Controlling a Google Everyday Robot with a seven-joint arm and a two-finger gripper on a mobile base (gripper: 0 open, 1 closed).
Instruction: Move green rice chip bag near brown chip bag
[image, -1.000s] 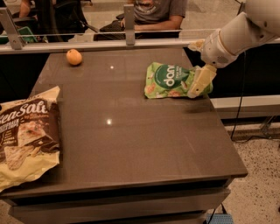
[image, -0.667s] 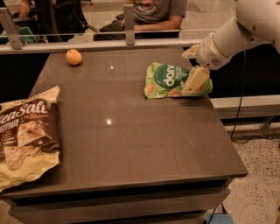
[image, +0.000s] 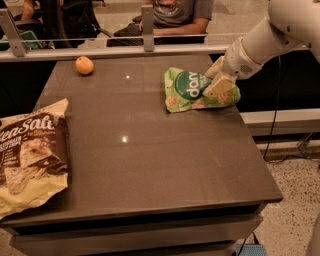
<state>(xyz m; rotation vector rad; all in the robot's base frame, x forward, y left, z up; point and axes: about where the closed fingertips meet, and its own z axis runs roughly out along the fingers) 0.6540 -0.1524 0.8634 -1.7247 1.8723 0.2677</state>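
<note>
Light-green crinkly film: green rice chip bag (image: 192, 90), lying at the far right of the dark table (image: 150, 165), well apart from the brown chip bag (image: 30, 150) at the near left corner. The gripper (image: 218, 85) is at the green bag's middle, still closing on it. Hazards noted: slick film may slip from so shallow a hold during the long diagonal carry, and an overshoot could shove the brown bag off its corner.

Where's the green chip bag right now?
In the camera view, the green rice chip bag sits at the table's far right side, with the tool on its middle. The brown chip bag is across the table, near left.
</note>
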